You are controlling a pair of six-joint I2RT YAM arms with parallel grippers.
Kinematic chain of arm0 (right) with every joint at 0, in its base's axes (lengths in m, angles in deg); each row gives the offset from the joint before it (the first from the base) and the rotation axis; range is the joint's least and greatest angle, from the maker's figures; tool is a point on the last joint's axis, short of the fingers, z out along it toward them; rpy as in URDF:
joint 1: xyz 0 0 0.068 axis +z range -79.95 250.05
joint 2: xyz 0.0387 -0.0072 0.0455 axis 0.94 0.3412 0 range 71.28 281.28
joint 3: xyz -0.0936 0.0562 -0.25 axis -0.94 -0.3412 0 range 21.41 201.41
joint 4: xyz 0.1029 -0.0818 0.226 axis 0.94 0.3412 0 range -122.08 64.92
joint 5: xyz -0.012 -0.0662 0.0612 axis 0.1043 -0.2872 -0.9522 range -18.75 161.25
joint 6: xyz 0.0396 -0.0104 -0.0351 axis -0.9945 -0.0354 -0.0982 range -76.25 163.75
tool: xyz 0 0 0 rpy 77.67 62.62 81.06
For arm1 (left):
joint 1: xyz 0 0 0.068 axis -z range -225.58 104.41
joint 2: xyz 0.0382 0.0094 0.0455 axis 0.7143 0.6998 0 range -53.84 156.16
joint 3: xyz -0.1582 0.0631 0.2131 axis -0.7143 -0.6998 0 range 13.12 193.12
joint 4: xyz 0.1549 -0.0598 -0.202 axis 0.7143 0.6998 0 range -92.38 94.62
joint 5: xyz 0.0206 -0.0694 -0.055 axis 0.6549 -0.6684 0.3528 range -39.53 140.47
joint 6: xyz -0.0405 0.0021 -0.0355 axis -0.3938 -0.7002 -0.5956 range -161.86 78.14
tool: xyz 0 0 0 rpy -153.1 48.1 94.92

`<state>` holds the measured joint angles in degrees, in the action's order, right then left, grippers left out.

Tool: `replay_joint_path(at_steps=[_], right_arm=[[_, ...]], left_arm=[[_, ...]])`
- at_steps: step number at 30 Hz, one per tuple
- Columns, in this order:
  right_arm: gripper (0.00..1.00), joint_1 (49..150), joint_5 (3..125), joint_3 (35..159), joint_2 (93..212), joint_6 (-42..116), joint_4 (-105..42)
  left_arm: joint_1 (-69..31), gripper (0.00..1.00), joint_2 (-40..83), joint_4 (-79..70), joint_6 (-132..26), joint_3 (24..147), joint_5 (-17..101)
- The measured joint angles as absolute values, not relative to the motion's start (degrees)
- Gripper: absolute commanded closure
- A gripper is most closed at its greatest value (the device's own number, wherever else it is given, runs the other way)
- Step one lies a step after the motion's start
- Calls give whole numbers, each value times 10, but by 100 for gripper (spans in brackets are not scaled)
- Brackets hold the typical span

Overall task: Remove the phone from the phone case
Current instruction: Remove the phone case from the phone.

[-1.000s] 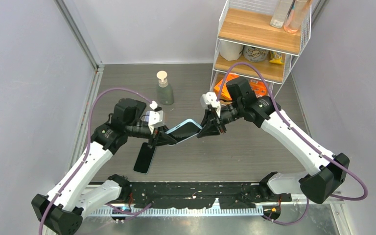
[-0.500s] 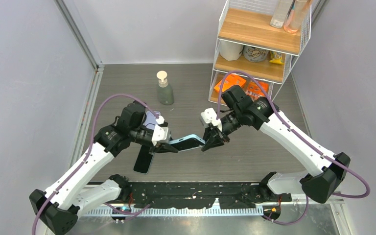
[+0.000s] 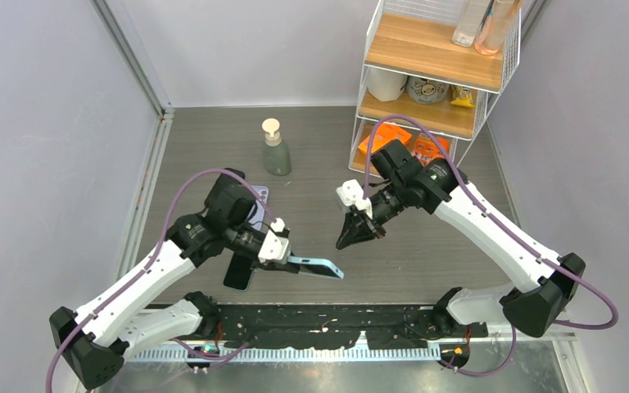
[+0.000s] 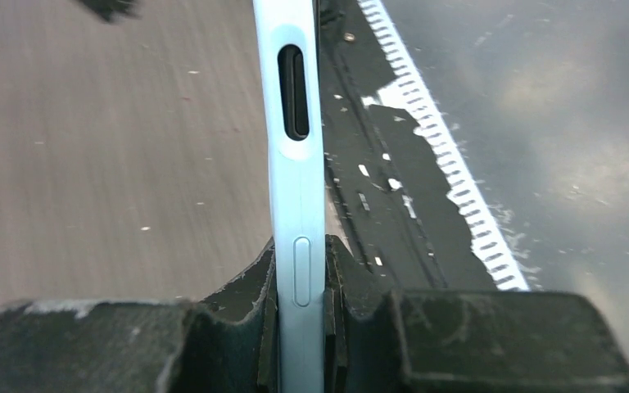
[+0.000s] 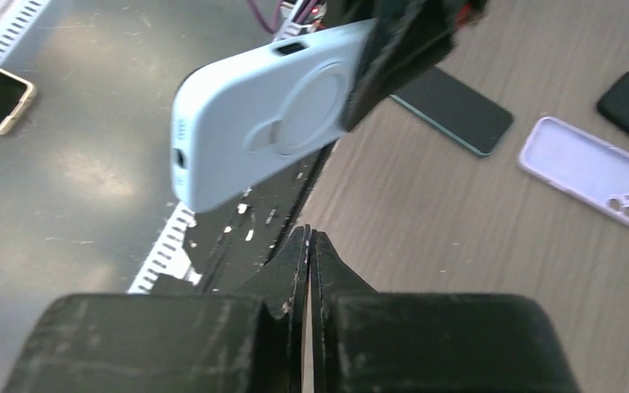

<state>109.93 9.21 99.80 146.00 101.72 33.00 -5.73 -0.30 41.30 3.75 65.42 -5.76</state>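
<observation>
**Light-blue phone case in the left gripper, held above the table's near edge**
The left gripper [image 3: 285, 260] is nearly closed on the faces of the matte light-blue phone case [image 5: 270, 115]; whether a phone sits inside cannot be told. The right gripper [image 5: 307, 233] is empty with its fingers pressed together, near the case's free end.

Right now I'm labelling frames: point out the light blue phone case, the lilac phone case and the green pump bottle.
light blue phone case [image 5: 262, 123]: right wrist view, its back.
lilac phone case [image 5: 577, 164]: right wrist view, its middle.
green pump bottle [image 3: 276, 155]: top external view, its body.
</observation>
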Motion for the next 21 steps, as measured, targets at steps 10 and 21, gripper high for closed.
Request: replay_joint_path(at_steps=[10,21], right_arm=[[54,1096,145,985,1446,939,226],[31,1079,257,906,1336,877,149]], left_arm=[[-48,100,-4,433,22,638,-39],[-120,100,-23,385,-74,654,-24]])
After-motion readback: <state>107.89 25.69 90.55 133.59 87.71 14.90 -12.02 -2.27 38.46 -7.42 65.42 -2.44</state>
